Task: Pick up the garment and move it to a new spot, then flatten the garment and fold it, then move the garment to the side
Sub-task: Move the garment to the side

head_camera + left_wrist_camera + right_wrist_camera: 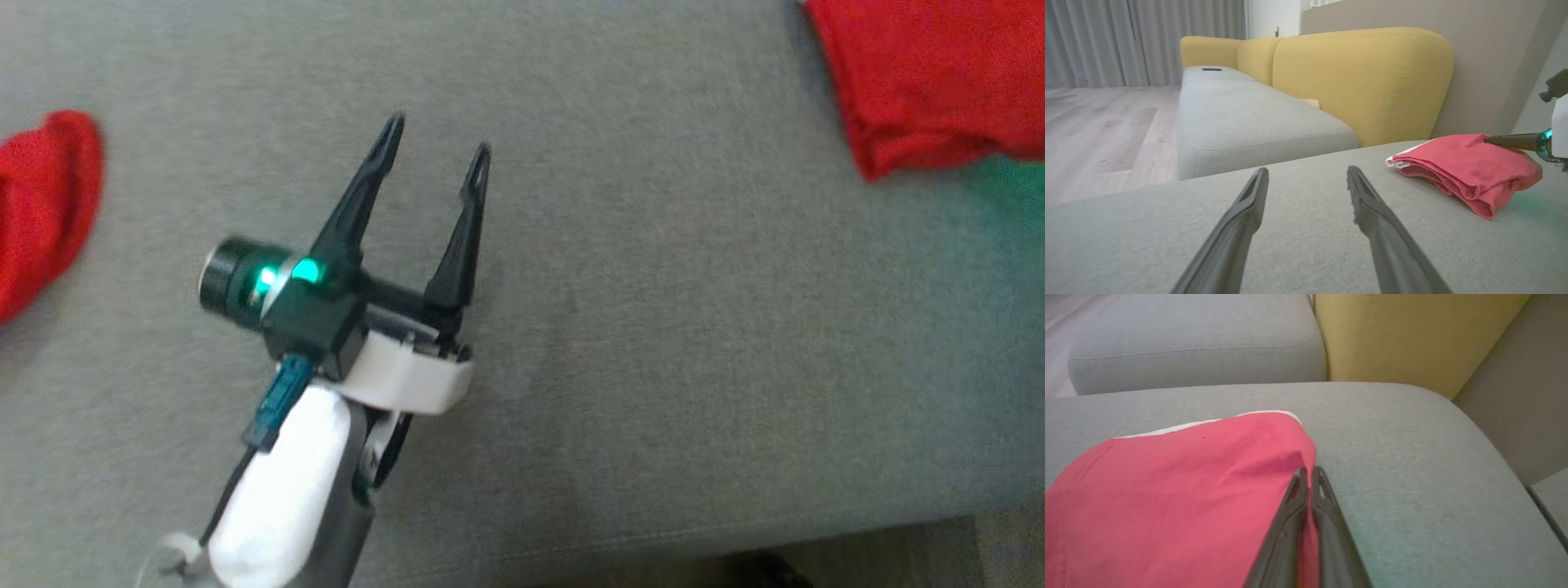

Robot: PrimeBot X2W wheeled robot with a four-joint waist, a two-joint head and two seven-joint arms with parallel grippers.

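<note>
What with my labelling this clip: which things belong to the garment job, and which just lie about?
Job: red garment, right gripper shut on its edge, open left gripper.
Lying about: other red cloth, yellow backrest, small dark item.

We see soft, even daylight; our head view is smeared with motion blur, and green glow tints the cushion (653, 327).

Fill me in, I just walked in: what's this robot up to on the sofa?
The robot's right gripper is shut on an edge of the red garment, which lies in loose folds on the grey sofa cushion. Its left gripper is open over bare cushion, holding nothing. Another red cloth lies at the left edge of the head view.
</note>
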